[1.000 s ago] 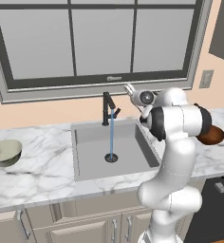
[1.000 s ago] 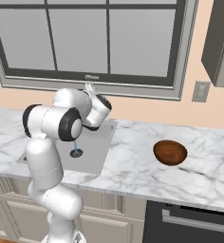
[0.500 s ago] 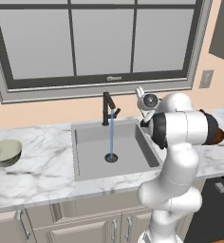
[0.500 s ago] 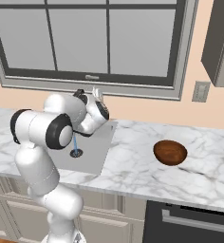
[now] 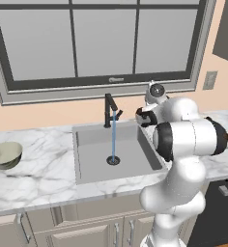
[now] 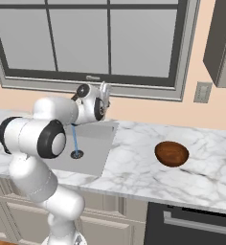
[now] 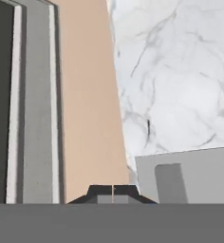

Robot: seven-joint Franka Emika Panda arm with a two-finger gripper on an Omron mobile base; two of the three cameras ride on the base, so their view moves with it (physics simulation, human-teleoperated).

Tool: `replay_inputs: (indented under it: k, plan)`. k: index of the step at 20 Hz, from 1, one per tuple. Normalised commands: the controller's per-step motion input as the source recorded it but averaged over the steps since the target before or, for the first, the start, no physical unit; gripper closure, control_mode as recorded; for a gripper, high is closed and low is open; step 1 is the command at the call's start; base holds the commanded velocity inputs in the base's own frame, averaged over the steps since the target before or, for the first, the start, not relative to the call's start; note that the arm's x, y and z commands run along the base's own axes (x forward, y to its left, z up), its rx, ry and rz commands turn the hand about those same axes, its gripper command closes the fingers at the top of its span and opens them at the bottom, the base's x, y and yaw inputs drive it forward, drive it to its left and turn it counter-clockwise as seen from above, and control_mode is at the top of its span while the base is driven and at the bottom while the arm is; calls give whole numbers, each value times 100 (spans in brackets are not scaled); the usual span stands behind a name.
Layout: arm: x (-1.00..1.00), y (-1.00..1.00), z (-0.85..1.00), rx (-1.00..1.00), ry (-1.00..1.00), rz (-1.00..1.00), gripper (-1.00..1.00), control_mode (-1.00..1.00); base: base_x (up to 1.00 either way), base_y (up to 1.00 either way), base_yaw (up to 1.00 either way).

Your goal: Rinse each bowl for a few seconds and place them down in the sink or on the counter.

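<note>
White marble counter point(image 5: 43, 173) runs under a big window point(image 5: 101, 43), and the grey sink point(image 5: 94, 159) is set into it with a thin stream of water point(image 5: 114, 137) falling from the black faucet point(image 5: 108, 108) onto the round drain point(image 5: 113, 160). My gripper point(image 7: 113, 193) is pinched fully together with nothing between the fingertips; in the hand view the two dark tips meet edge to edge. I hold it up near the far right corner of the sink, close to the beige wall point(image 7: 90, 95) below the window sill, with veined marble and a corner of the basin ahead of it.

The pale greenish bowl point(image 5: 6, 155) sits upright on the counter well to the left of the sink, near the left edge of the left base view. The reddish-brown bowl point(image 6: 172, 153) rests on the counter well to the right of the sink (it looks slightly tilted, though I can't be sure from this angle). Neither bowl is touching me.
</note>
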Motion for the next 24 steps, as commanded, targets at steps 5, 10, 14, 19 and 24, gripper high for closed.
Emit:
replay_inputs:
  k: [5,10,14,19,24]
  plan:
    - [-3,-28,68,17,14,-25,100,-100,0,0,0]
    - [-15,-33,36,12,5,-31,100,-100,0,0,0]
    - [-27,-17,0,3,0,-34,100,-100,0,0,0]
    - [-33,-10,0,3,0,-34,100,-100,0,0,0]
    - [-29,-25,0,9,0,-30,100,-100,0,0,0]
